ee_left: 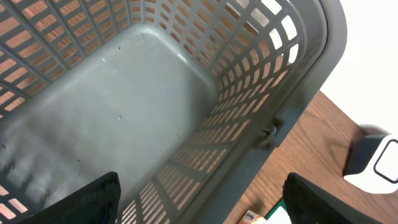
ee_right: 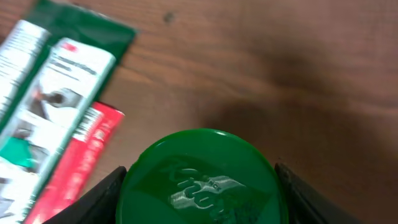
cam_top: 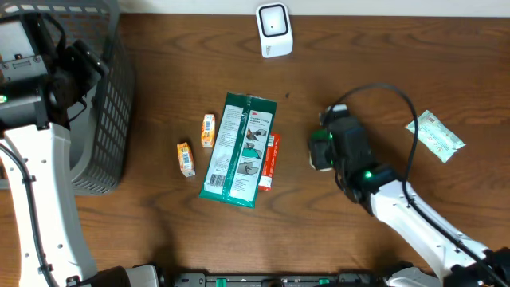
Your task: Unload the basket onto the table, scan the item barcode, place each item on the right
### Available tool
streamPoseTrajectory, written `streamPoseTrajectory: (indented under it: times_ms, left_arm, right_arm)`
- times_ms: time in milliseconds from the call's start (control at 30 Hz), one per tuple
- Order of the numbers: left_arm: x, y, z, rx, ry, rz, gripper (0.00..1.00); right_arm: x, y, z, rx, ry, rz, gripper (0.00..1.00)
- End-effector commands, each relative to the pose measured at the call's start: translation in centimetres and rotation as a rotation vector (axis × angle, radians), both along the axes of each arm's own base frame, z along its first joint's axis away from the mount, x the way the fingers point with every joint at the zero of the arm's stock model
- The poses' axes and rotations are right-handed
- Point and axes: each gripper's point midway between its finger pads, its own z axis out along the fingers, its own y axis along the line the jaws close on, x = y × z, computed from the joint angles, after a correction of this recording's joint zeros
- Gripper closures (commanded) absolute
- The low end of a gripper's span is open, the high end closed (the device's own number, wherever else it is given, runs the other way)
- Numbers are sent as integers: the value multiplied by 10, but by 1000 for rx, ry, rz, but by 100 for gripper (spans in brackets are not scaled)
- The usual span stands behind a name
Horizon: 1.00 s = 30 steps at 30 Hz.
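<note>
My right gripper (ee_right: pixel 200 190) is shut on a round container with a glossy green lid (ee_right: pixel 202 168) bearing raised lettering. A finger presses each side of it just above the wooden table. In the overhead view this gripper (cam_top: pixel 323 147) sits right of centre and hides most of the container; no barcode shows. A white scanner (cam_top: pixel 274 30) stands at the table's far edge and appears at the right edge of the left wrist view as the scanner (ee_left: pixel 373 158). My left gripper (ee_left: pixel 202 190) hangs open and empty over the grey basket's rim (ee_left: pixel 280 118).
The grey slatted basket (cam_top: pixel 103 119) stands at the left. In the middle lie a green wipes packet (cam_top: pixel 239 147), a red packet (cam_top: pixel 269 163) and two small orange boxes (cam_top: pixel 208 130) (cam_top: pixel 186 159). A green-and-white sachet (cam_top: pixel 434 135) lies far right.
</note>
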Motion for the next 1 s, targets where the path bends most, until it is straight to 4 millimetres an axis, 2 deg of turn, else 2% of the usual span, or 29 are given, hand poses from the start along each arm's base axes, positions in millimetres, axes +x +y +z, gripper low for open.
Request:
streamPoseTrajectory:
  times_ms: [0,167,400,533,567,633,767,967]
  left_arm:
    - [1,3,1,9,0,8,16]
    - [1,3,1,9,0,8,16]
    - [1,3,1,9,0,8,16]
    - [1,3,1,9,0,8,16]
    - [1,3,1,9,0,8,16]
    - [1,3,1,9,0,7,16]
    - [1,3,1,9,0,7,16]
    - [1,3,1,9,0,7,16]
  right_arm:
    - [6,-3,1,-5,-46,-37,71]
    - [10,-8,-8,-34,-44,-60,69]
    - [23,-2,-8,-13,-87,-62,69]
    - [22,-2,-12,-19,-75,-62,67]
    - [22,-2,-12,-19,-74,-62,64]
    - [22,-2,-12,-19,-75,-62,46]
    - [21,-3,-12,-22,-68,-62,21]
    - [20,-2,-6,-12,-77,-56,5]
